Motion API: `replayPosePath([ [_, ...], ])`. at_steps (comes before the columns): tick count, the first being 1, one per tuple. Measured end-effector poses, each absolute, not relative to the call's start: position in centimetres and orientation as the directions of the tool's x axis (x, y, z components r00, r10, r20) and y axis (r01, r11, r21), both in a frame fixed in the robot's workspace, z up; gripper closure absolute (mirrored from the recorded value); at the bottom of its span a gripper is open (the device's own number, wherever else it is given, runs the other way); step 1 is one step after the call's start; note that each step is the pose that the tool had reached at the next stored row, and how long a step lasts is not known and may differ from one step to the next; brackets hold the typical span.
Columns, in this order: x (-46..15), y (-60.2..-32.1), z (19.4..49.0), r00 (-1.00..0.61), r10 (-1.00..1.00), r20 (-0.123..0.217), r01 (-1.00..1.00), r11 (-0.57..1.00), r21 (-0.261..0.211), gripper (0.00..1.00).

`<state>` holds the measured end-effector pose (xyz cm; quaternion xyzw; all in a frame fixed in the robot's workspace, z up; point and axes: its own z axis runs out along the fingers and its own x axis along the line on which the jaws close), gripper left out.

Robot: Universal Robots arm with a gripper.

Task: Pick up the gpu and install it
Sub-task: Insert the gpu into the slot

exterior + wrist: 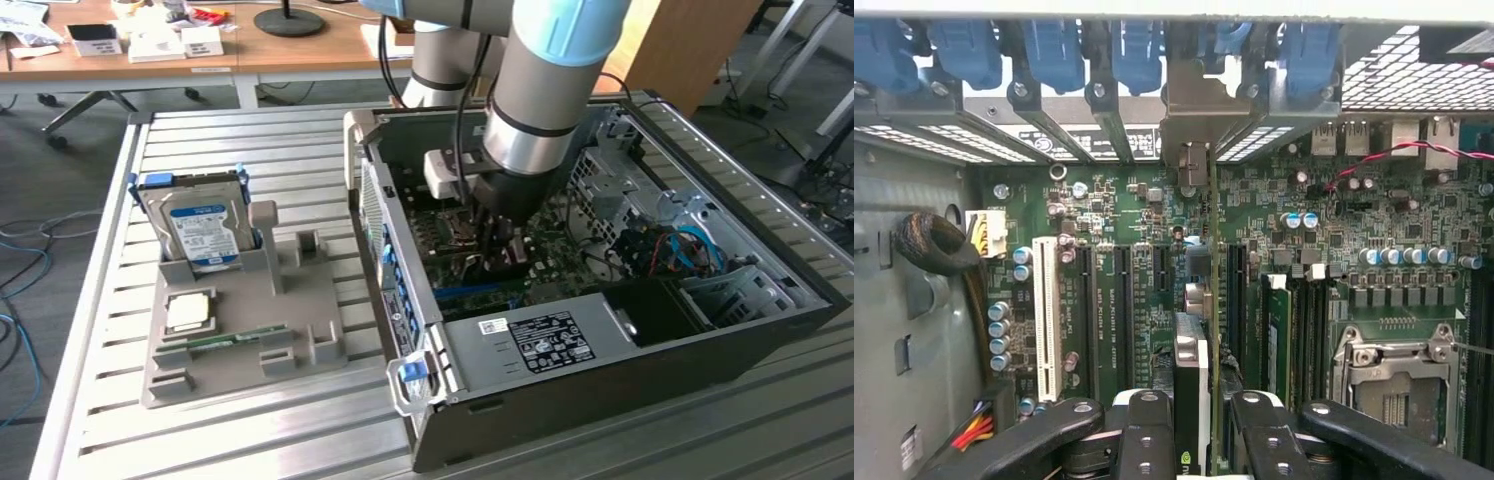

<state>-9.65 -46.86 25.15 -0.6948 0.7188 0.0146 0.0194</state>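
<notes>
Jaws clamped on the gpu, the robot arm's gripper reaches down into an open computer case lying on its side on a slatted metal tabletop. Seen from the wrist, the card stands edge-on between the black fingers, held upright over the green motherboard; its silver end bracket sits against the row of rear slot openings with blue latches. Whether the card's lower edge is seated in a slot cannot be told. A white expansion slot lies beside it on one side and the processor socket on the other, with memory slots between. In the exterior view, a grey parts holder rests on the tabletop to the exterior view's left of the case, carrying a hard drive standing upright, a processor chip lying flat and a narrow green memory stick. A grey power supply with a white label fills the near corner of the case.
</notes>
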Motion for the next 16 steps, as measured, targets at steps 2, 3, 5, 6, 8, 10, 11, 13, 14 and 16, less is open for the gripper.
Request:
replayPosePath([
  [2, -9.68, -46.85, 25.06, -0.033, -0.998, -0.048, -0.999, 0.034, -0.006, 0.73],
  [3, -9.69, -46.84, 25.01, -0.034, -0.998, -0.048, -0.999, 0.034, -0.006, 0.73],
  [5, -9.74, -46.83, 24.92, -0.034, -0.998, -0.048, -0.999, 0.034, -0.006, 0.73],
  [6, -9.76, -46.81, 24.90, -0.034, -0.998, -0.048, -0.999, 0.034, -0.006, 0.73],
  [8, -9.78, -46.78, 24.81, -0.034, -0.998, -0.048, -0.999, 0.034, -0.006, 0.73],
  [10, -9.80, -46.76, 24.74, -0.034, -0.998, -0.048, -0.999, 0.034, -0.006, 0.73],
  [11, -9.80, -46.75, 24.68, -0.034, -0.998, -0.048, -0.999, 0.034, -0.006, 0.73],
  [13, -9.82, -46.73, 24.59, -0.034, -0.998, -0.048, -0.999, 0.034, -0.006, 0.73],
  [14, -9.82, -46.73, 24.58, -0.034, -0.998, -0.048, -0.999, 0.034, -0.006, 0.73],
  [16, -9.82, -46.73, 24.55, -0.034, -0.998, -0.048, -0.999, 0.034, -0.006, 0.73],
])
